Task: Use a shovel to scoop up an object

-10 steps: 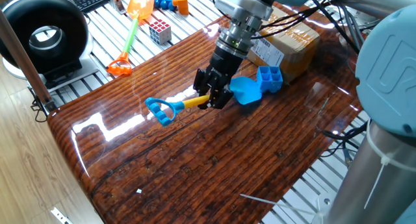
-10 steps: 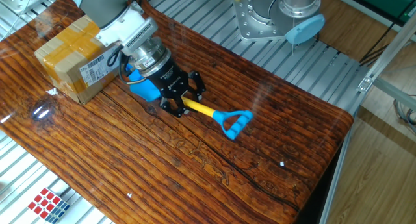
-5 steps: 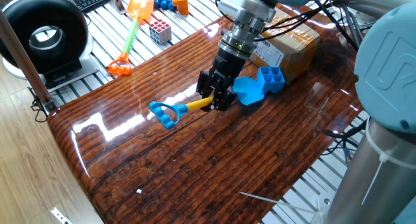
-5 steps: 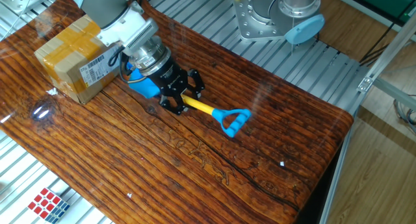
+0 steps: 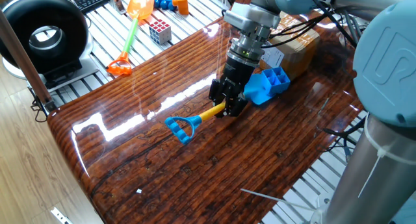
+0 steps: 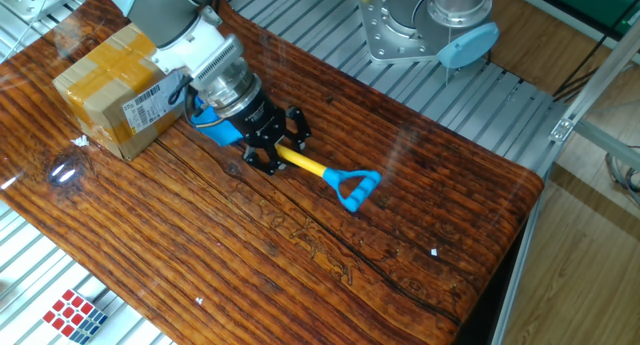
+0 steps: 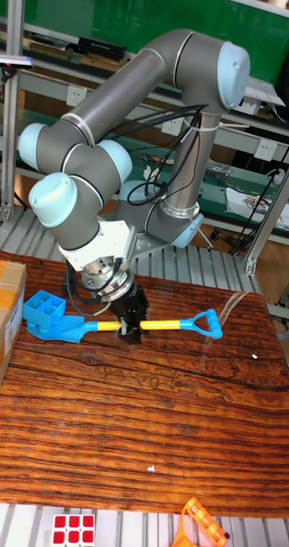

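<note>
My gripper point(image 5: 227, 107) point(image 6: 268, 155) point(image 7: 130, 327) is shut on the yellow shaft of the shovel point(image 5: 207, 113) point(image 6: 315, 169) point(image 7: 166, 325), close behind the blade. The shovel's blue blade point(image 5: 257, 93) point(image 7: 70, 328) points toward the cardboard box, and its blue D-shaped loop point(image 5: 181, 128) point(image 6: 355, 188) point(image 7: 208, 323) sticks out the other way. The object, a blue block with square cells point(image 5: 274, 78) point(image 7: 44, 309), rests on the blade's far end, tilted up against it. In the other fixed view the arm hides most of the blade and block.
A brown cardboard box point(image 5: 292, 45) point(image 6: 110, 90) point(image 7: 2, 316) stands just beyond the block. An orange-bladed shovel with a green shaft point(image 5: 132, 30) and a puzzle cube point(image 5: 160, 31) lie off the wooden table point(image 5: 195, 165) on the slatted surface. A black round device point(image 5: 42, 32) stands at far left.
The gripper has pushed the shovel toward the box, sliding the blade under the blue block, which now sits tilted on it. The handle loop has swung round to follow.
</note>
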Robot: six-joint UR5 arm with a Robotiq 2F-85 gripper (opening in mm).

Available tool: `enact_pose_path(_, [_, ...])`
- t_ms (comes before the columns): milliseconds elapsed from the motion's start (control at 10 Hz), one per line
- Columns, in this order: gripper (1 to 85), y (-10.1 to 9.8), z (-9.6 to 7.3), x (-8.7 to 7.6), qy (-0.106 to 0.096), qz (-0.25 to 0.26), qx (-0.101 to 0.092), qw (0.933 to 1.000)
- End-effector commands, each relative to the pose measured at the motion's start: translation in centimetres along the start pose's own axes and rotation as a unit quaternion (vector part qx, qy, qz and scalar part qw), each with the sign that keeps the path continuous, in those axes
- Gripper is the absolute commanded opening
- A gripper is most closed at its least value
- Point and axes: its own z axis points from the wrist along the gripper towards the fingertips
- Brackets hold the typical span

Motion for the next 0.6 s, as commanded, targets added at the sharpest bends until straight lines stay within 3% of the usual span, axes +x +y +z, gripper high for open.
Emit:
enact_pose_path(0, [1.0,-0.49,0.37,0.70,0.014,0.037,0.004,0.9992])
enact_pose_path(300, [1.0,-0.89,1.03,0.37,0.019,0.074,0.004,0.9970])
enact_pose_path(500, [1.0,-1.30,1.13,0.84,0.035,0.092,0.008,0.9951])
